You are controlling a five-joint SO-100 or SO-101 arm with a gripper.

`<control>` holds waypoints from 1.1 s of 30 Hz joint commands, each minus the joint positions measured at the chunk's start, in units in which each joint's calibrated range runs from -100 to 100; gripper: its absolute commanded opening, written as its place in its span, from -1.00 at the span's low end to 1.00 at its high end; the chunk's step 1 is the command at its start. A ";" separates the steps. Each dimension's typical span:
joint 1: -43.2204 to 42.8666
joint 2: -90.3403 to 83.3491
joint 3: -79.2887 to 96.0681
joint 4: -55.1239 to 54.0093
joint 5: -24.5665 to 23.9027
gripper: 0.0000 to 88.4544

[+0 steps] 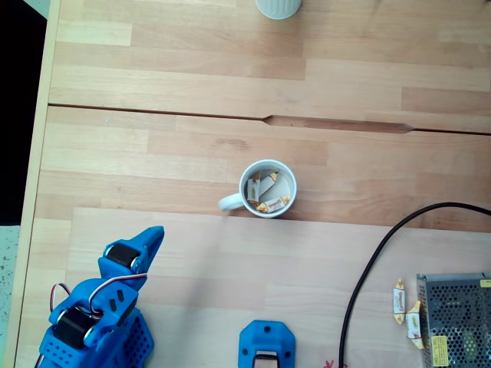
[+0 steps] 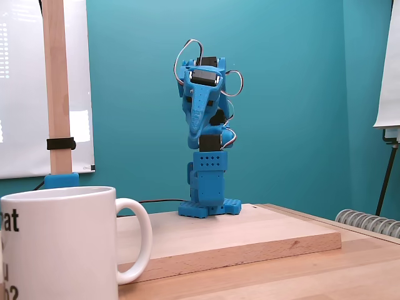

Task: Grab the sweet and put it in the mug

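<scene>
The white mug (image 1: 250, 202) stands mid-table in a fixed view, its short handle pointing left, with wrapped sweets (image 1: 273, 204) lying inside it. Two more sweets (image 1: 398, 296) lie on the wood at the lower right, beside a metal box. The blue arm is folded up at the lower left, well away from both. Its gripper (image 1: 155, 234) is shut with nothing between the fingers. From table level in a fixed view, the mug (image 2: 59, 244) fills the near left, and the gripper (image 2: 196, 137) hangs tip-down over the arm's base.
A perforated metal box (image 1: 456, 318) sits at the lower right with a black cable (image 1: 368, 268) curving past it. A pale ribbed cup (image 1: 278, 7) stands at the top edge. A blue part (image 1: 266, 345) lies at the bottom edge. The arm's base rests on a raised wooden board (image 2: 250, 234).
</scene>
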 commanded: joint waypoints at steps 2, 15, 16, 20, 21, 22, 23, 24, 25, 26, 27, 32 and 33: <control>-0.16 0.28 -0.43 0.17 0.05 -0.93; -0.16 0.11 -0.70 0.01 -0.39 -0.93; -0.16 0.11 -0.61 0.01 -0.44 -0.93; -0.16 0.11 -0.52 0.09 -0.15 -0.93; -0.16 0.11 -0.52 0.09 0.00 -0.93; -0.16 0.11 -0.52 0.09 0.00 -0.93; -0.16 0.11 -0.52 0.09 0.00 -0.93; -0.16 0.11 -0.52 0.09 0.05 -0.93; -0.16 0.11 -0.52 0.09 0.05 -0.93; -0.16 0.11 -0.52 0.09 0.05 -0.93; -0.16 0.11 -0.52 0.09 0.05 -0.93; -0.09 0.11 -0.43 0.09 0.05 -0.93; -0.09 0.11 -0.43 0.09 0.05 -0.93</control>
